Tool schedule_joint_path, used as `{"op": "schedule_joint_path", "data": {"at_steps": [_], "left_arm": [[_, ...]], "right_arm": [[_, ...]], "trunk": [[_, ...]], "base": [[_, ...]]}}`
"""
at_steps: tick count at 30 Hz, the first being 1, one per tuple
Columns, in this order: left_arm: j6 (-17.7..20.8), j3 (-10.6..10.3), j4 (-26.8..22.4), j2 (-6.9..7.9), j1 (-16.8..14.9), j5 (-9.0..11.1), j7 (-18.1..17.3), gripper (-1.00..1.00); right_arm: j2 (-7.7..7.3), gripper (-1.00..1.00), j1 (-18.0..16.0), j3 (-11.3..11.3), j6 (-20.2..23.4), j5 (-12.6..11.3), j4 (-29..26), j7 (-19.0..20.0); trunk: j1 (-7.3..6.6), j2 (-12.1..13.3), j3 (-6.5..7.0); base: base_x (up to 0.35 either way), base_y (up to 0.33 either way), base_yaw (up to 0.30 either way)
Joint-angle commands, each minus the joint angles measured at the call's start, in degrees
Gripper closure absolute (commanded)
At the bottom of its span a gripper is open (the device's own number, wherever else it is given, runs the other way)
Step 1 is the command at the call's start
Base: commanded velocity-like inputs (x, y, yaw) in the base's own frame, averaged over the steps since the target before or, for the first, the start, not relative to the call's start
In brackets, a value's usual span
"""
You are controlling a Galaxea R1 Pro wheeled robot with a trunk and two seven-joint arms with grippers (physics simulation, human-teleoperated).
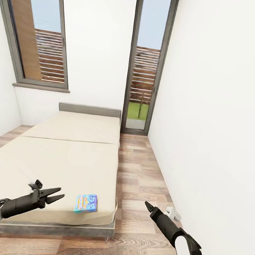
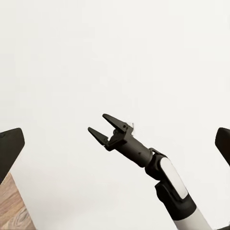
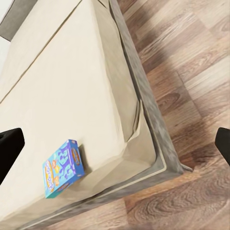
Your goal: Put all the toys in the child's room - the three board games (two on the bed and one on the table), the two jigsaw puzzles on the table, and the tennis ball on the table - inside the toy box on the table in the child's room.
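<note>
A blue-and-orange board game (image 1: 86, 203) is seen lying flat on the beige mattress of the bed (image 1: 58, 154), near the foot end and close to the edge facing the wood-plank floor (image 1: 144, 179). In the right wrist view the same box (image 3: 62, 168) is shown near the mattress corner, apart from the grey bed frame. Its long axis is laid roughly across the bed's width, slightly skewed, with the printed face turned up.

The left gripper (image 1: 58, 195) is held just beside the box, on its left in the head view, slightly above the mattress and not touching it; its two fingers are spread apart with nothing between them. The right gripper (image 1: 147, 204) is held over the floor, well apart from the box and beyond the bed's edge. In the left wrist view this right gripper (image 2: 104, 125) is seen against the white wall (image 1: 222, 96) with its fingers parted and empty.

A grey headboard (image 1: 90, 110) is set at the far end, between a wide window (image 1: 39, 32) and a tall narrow window (image 1: 147, 61).
</note>
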Motion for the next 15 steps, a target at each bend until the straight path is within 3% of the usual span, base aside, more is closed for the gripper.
{"op": "schedule_joint_path", "data": {"at_steps": [1, 9, 14, 15], "left_arm": [[0.59, 0.05, 0.33, -0.17, -0.03, 0.08, 0.15, -1.00], [0.53, 0.40, 1.79, -1.88, -0.02, 0.44, 2.72, -1.00], [0.21, 0.76, 1.97, -3.50, -0.01, 0.44, 4.33, -1.00], [0.19, 0.86, 1.98, -5.35, -0.01, 0.43, 9.01, -1.00]], "right_arm": [[0.07, -1.00, -0.04, -0.21, 0.39, -0.02, -0.04, 0.28], [0.06, -1.00, -0.11, -0.21, 0.39, -0.02, -0.05, 0.58], [0.06, -1.00, -0.12, -0.16, 0.40, -0.02, -0.05, 0.65], [0.08, -1.00, -0.13, -0.15, 0.40, -0.02, -0.05, 0.65]], "trunk": [[0.22, -0.45, -0.24], [1.98, -3.65, -1.68], [1.98, -3.65, -1.68], [1.98, -3.65, -1.68]], "base": [[0.000, 0.000, 0.000], [0.000, 0.000, 0.000], [0.000, 0.000, 0.000], [0.000, 0.000, 0.000]]}}
